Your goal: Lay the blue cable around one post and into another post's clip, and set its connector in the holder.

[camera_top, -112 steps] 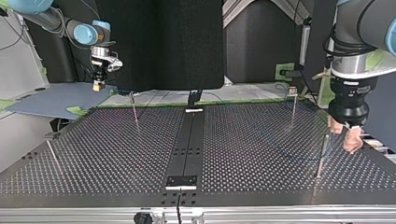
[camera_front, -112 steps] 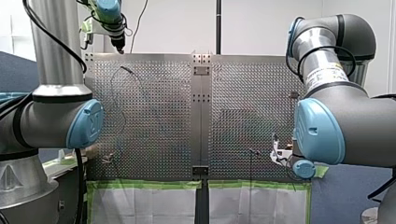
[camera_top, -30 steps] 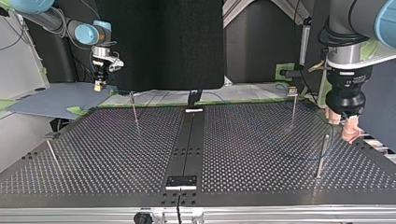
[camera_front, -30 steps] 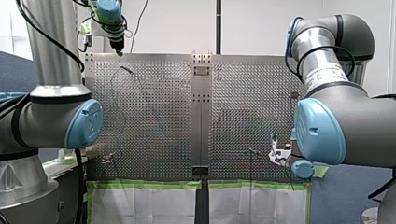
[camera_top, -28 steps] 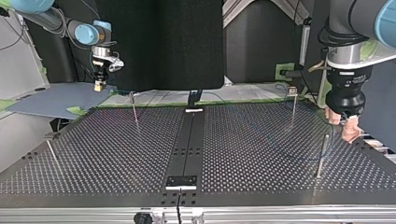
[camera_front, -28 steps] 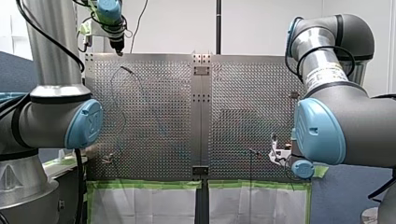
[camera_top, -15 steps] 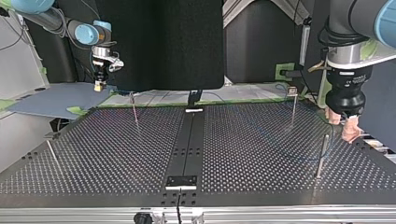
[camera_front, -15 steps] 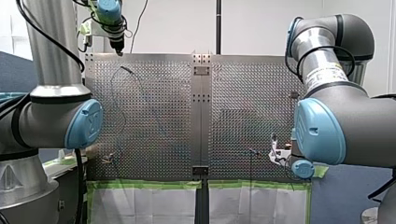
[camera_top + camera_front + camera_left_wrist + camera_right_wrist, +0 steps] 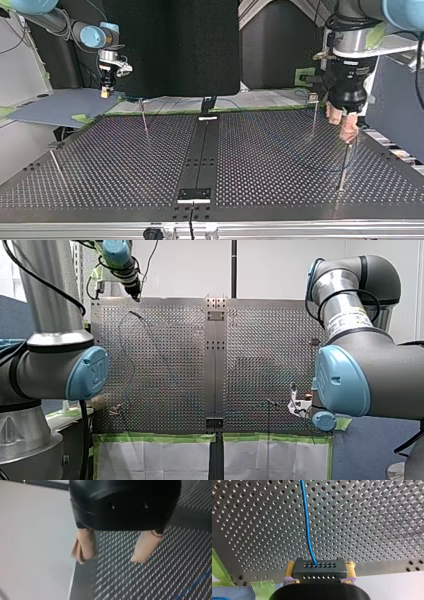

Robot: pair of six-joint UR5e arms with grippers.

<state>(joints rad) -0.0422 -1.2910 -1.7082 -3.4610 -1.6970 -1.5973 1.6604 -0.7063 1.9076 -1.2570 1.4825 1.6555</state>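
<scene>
Currently my right gripper [image 9: 320,567] is pinching the connector [image 9: 319,573] at the perforated table [image 9: 374,517] edge, trailing the blue cable [image 9: 307,517] across it; my left gripper [image 9: 109,559] is hovering spread above, likely for routing.

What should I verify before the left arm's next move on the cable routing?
1. Right tool gripping the connector: ok, there is a pad on each side of it.
2. Blue cable joined to the connector: ok, it runs from the perforated face out over the table.
3. Left tool open and empty: ok.
4. Left tool clear of the post: cannot tell, its pads hang close above the post's top in the top view.
5. Cable around a post or in a clip: cannot tell, too faint.
6. Connector in the holder: not ok, it is in the right tool.
</scene>
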